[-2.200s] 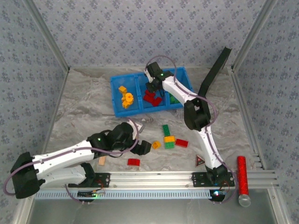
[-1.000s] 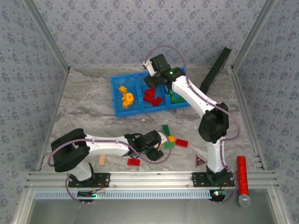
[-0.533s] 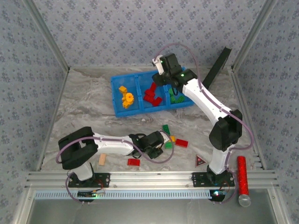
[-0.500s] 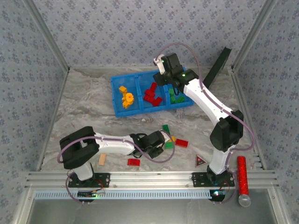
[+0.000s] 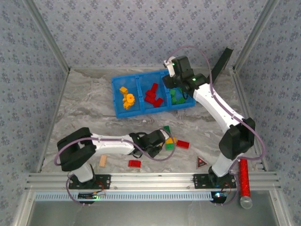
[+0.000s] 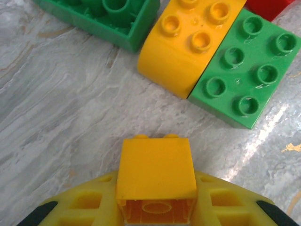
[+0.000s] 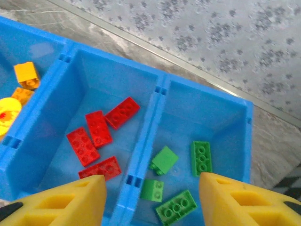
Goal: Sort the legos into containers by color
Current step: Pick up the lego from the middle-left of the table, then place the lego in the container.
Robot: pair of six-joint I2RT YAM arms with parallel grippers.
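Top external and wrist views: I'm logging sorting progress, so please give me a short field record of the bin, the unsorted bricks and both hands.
bin: blue bin, three compartments side by side
left compartment: yellow and orange pieces
middle compartment: four red bricks
right compartment: four green bricks
left hand: shut on a small yellow brick, low over the table
right hand: open, empty, above the bin
unsorted on table: loose green bricks, rounded yellow brick, two loose red bricks
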